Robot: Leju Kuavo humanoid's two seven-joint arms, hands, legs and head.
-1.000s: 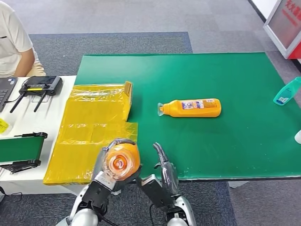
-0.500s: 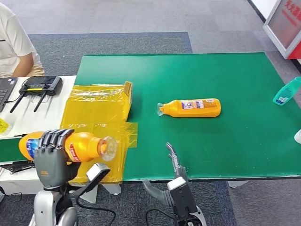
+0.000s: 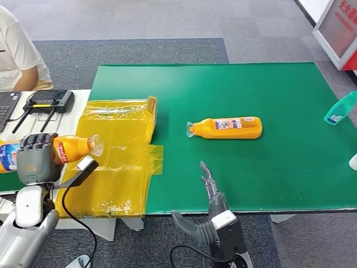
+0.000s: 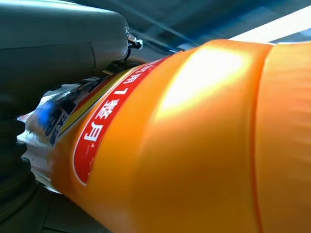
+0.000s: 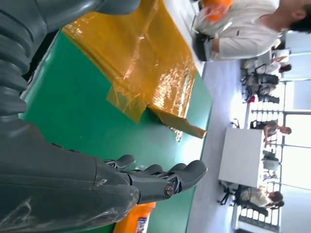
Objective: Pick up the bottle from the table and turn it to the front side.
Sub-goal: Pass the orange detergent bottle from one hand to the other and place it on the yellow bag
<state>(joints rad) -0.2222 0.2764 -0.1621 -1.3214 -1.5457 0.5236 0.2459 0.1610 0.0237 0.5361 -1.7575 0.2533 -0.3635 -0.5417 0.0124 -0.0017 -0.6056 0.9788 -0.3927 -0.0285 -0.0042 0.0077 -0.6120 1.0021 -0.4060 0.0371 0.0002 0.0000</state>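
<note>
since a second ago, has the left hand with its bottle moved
Yes. The left hand has carried its orange bottle leftward, from the near edge of the yellow plastic sheet out over the white table.

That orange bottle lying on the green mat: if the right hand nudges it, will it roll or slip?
The orange bottle lies on its side, so a nudge across its rounded body probably rolls it. Its glossy plastic looks slippery. The right hand is empty, fingers apart.
</note>
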